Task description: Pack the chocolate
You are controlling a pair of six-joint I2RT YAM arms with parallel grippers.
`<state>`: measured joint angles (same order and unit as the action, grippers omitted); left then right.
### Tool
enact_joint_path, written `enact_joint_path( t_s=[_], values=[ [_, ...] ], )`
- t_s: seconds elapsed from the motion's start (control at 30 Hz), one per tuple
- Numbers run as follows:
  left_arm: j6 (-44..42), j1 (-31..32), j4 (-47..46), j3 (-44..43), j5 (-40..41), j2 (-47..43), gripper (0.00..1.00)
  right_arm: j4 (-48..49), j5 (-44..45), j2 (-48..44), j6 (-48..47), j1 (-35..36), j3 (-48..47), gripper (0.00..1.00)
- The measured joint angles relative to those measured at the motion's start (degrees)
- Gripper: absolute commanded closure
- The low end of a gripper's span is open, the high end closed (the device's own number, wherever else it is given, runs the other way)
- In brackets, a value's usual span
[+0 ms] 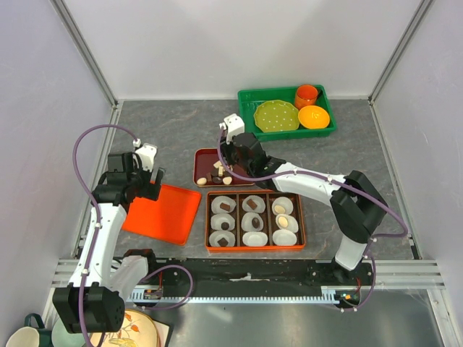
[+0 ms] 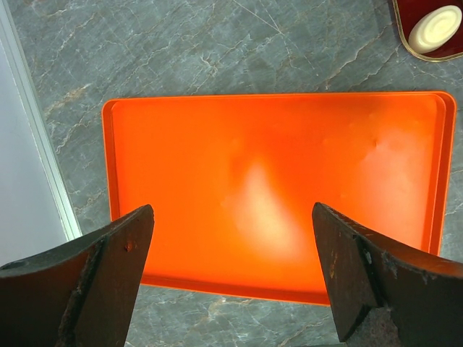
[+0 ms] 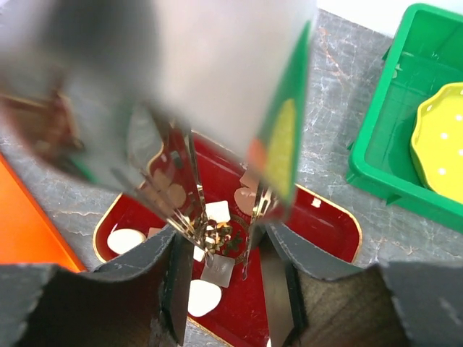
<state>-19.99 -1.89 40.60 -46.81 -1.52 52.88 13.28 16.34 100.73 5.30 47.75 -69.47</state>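
Note:
The chocolate lies loose on a small dark red tray (image 1: pixel 207 157) (image 3: pixel 325 220): cream-white ovals (image 3: pixel 203 296) (image 3: pixel 126 240) (image 2: pixel 435 27) and squarish pieces (image 3: pixel 219 268). More pieces sit in white paper cups in the orange compartment box (image 1: pixel 255 248), dark ones (image 1: pixel 225 224) on the left and cream ovals (image 1: pixel 281 209) on the right. My right gripper (image 1: pixel 230 160) (image 3: pixel 224 253) hangs over the red tray, shut on metal tongs (image 3: pixel 189 189). The tongs' tips stand apart just above the pieces, with nothing pinched. My left gripper (image 1: pixel 148 181) (image 2: pixel 231 217) is open and empty above an orange flat tray (image 1: pixel 168 215) (image 2: pixel 275 166).
A green bin (image 1: pixel 248 103) (image 3: pixel 376 137) at the back right holds a yellow plate (image 1: pixel 275 116) (image 3: pixel 438 141), an orange cup (image 1: pixel 306 95) and an orange bowl (image 1: pixel 314 116). White walls enclose the grey marble table (image 1: pixel 166 126) on the left, back and right.

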Motion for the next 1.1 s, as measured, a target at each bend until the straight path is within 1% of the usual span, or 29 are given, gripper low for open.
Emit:
enact_joint_path(
  t_s=[0.3,0.67,0.87,1.1],
  values=[
    [-0.04,-0.02,-0.02,0.0,0.04,0.0,0.03,0.15,0.0,0.83,0.83,0.0,0.0,0.52],
    [-0.85,-0.02,-0.02,0.0,0.46,-0.02,0.03,2.67,0.28,2.21,1.42,-0.28,0.31,0.51],
    [-1.16,-0.02,-0.02,0.0,0.83,-0.02,0.03,4.76,0.9,1.88,1.46,-0.68,2.45,0.51],
    [-1.2,-0.02,-0.02,0.0,1.11,-0.07,0.03,5.46,1.46,-0.85,1.55,-0.79,6.08,0.51]
  ],
)
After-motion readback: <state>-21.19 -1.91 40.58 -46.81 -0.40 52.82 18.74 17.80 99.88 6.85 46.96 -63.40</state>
